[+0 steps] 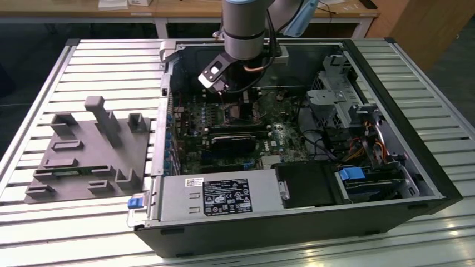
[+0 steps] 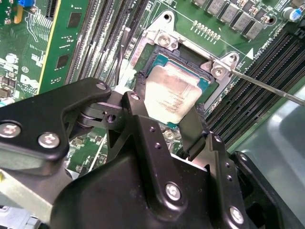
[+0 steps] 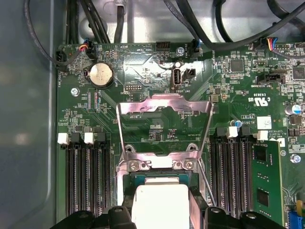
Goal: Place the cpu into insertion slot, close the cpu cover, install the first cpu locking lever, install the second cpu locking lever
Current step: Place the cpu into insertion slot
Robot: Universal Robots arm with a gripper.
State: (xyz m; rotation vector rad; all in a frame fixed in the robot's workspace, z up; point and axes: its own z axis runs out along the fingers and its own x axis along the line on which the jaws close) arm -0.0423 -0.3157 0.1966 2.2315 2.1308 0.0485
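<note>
Your gripper [image 2: 169, 113] pinches the cpu [image 2: 175, 90] by two opposite edges, metal top up, sides parallel to the insertion slot [image 2: 188, 56] beneath, cpu cover [image 3: 164, 102] swung open.

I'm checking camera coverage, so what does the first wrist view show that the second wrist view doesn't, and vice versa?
The first wrist view adds the cpu cover standing open and a round coin battery. The second wrist view adds the black linkage arms behind the claw and a row of grey square parts. Both wrist views share the cpu between the claw's fingers at the insertion slot.
</note>
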